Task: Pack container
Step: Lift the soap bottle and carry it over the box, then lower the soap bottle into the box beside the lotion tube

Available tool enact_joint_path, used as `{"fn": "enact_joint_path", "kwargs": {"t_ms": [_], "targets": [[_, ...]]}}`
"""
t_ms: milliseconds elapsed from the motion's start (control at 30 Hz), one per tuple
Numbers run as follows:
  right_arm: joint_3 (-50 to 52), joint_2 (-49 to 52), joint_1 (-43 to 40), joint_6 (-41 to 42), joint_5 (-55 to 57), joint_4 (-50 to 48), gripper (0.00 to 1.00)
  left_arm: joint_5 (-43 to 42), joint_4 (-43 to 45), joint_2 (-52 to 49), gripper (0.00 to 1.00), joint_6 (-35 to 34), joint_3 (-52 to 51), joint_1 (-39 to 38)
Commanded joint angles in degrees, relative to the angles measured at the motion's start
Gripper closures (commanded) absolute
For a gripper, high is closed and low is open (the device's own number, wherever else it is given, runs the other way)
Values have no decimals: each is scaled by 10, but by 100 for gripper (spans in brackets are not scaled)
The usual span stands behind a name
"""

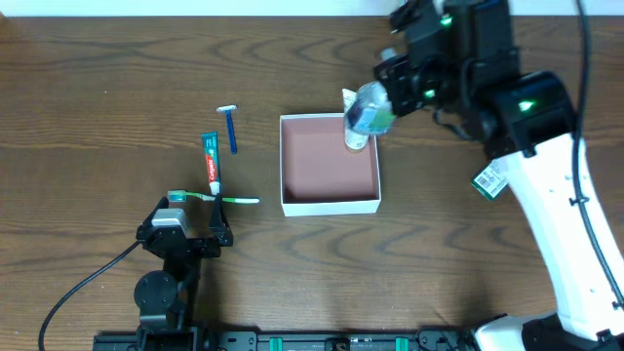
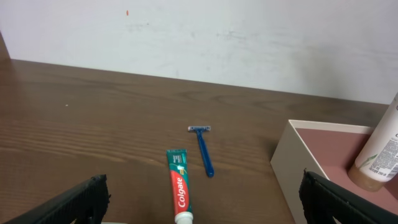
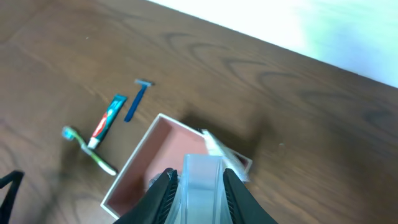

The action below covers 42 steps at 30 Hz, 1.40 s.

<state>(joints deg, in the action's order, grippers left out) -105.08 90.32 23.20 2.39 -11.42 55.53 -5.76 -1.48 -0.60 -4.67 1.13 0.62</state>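
Container (image 1: 330, 205) square, opens up; R gripper (image 3: 200, 190) grips bottle (image 1: 363, 119), L gripper (image 1: 185, 226) spread wide.

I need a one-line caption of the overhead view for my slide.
Right gripper holds a bottle at the container's corner; toothpaste, razor, toothbrush lie outside.

Left wrist: bottle (image 2: 380, 155) cut by right edge, upper part unseen; box (image 2: 292, 165) cut at right and btm. Right wrist: bottle blurred, v. close to lens, lower part off-frame, covering part of box; right gripper (image 3: 200, 194) fingers cut by btm edge. Overhead: bottle print too small to read.
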Motion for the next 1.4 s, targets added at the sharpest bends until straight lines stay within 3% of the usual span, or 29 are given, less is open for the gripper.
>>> {"fn": "enact_joint_path", "kwargs": {"t_ms": [0, 367, 800, 1133, 1233, 1300, 1367], "targets": [[-10, -8, 31, 8, 40, -5, 93, -7, -21, 3, 2, -3, -9, -2], [-10, 94, 88, 8, 80, -7, 93, -7, -21, 3, 2, -3, -9, -2], [-10, 215, 87, 25, 148, -40, 94, -7, -21, 3, 2, -3, -9, -2], [-10, 248, 88, 11, 177, -58, 96, -7, -21, 3, 2, -3, -9, -2], [-10, 248, 88, 5, 176, -61, 92, -7, -21, 3, 2, -3, -9, -2], [-10, 248, 88, 3, 176, -63, 80, -7, -21, 3, 2, -3, -9, -2], [-10, 248, 89, 3, 176, -63, 76, -7, -21, 3, 2, -3, -9, -2]]}}
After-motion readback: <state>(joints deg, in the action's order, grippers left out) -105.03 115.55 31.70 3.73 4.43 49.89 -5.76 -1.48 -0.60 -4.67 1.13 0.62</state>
